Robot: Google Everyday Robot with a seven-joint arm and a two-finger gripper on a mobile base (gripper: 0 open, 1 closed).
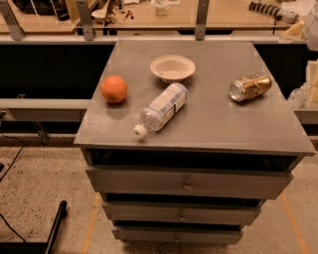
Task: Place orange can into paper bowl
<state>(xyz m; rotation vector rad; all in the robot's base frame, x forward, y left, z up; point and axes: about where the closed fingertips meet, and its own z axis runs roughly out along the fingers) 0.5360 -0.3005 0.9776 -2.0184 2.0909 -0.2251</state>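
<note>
The orange can lies on its side near the right edge of the grey cabinet top, its silver end facing left. The paper bowl sits upright and empty at the back middle of the top, well to the left of the can. My gripper shows only as a pale cream part at the right edge of the camera view, to the right of the can and apart from it, holding nothing that I can see.
A round orange fruit sits at the left of the top. A clear plastic bottle with a white cap lies on its side in the middle, between fruit and can. Drawers are below; a cluttered bench stands behind.
</note>
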